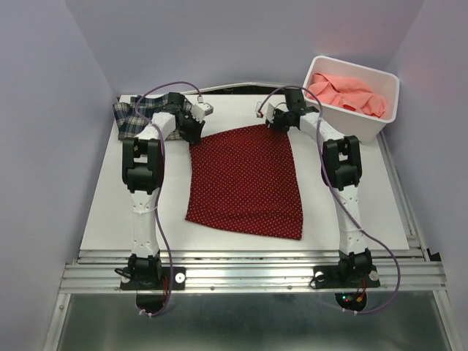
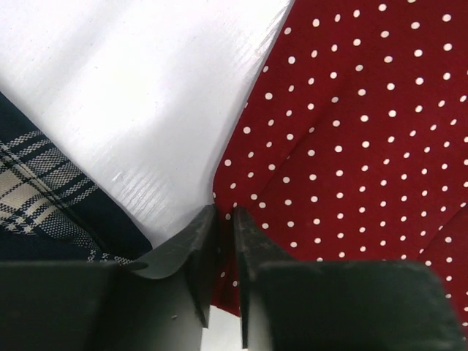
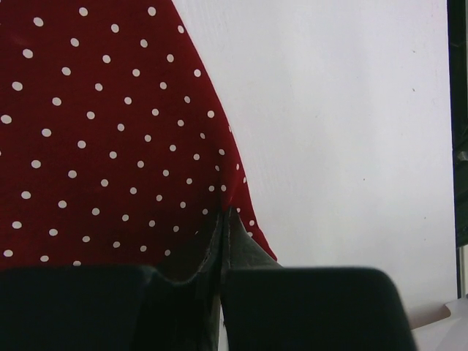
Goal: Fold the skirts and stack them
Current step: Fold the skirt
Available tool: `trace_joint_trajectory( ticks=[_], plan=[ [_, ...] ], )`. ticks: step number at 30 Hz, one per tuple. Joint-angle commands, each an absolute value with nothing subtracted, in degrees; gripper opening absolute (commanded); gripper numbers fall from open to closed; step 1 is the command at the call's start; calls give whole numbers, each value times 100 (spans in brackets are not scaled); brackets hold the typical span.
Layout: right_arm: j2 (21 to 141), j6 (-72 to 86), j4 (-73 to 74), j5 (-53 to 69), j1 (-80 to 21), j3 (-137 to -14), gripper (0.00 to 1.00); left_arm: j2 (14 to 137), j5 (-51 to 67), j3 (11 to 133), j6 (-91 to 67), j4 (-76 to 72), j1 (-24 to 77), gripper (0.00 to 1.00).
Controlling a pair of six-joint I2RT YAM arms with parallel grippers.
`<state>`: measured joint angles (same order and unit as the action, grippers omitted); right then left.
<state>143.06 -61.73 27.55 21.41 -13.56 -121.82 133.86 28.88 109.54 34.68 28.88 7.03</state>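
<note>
The left tool (image 2: pixel 223 212) has its two fingers pressed nearly together, pinching the edge of the red dotted skirt (image 2: pixel 351 146) at its far left corner. The right tool (image 3: pixel 225 216) is likewise closed tight on the far right corner of the same skirt, where the hem runs in between the fingertips.

From above, this skirt (image 1: pixel 245 179) lies spread flat in the middle of the white tabletop (image 1: pixel 110 212), widening toward the near edge, with both tools at its far corners. Just beyond the left tool, the plaid skirt (image 1: pixel 135 117) lies folded at the far left corner of the tabletop, apart from the red one.

At the far right stands the white bin (image 1: pixel 365 124). Inside it the salmon-pink skirt (image 1: pixel 344 91) lies crumpled.
</note>
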Motion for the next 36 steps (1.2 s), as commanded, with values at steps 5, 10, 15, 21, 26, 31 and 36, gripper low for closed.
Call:
trace_joint_trajectory(
  ticks=[5, 10, 15, 21, 26, 31, 36],
  plan=[
    [13756, -5801, 2479, 1881, -1327, -11997, 1, 12982, 2865, 11022, 3454, 2945, 686, 0],
    [13290, -5669, 2461, 1890, -1327, -11918, 1, 12482, 2760, 10733, 3428, 2769, 686, 0],
    [12596, -5739, 2443, 1802, -1327, -11374, 1, 11874, 2567, 10169, 3516, 2409, 686, 0],
    [11830, -5783, 2619, 1898, -1327, -10750, 1, 11066, 2487, 9458, 3761, 2224, 686, 0],
    [11067, -5695, 3181, 2144, -1327, -10223, 1, 10179, 2645, 8527, 4007, 2110, 703, 0],
    [10058, -5652, 3331, 2347, -1379, -9004, 1, 9100, 2803, 7202, 4411, 2013, 764, 0],
    [9362, -5581, 3542, 2478, -1441, -8002, 1, 8131, 2804, 6040, 4859, 2100, 861, 0]
  ],
)
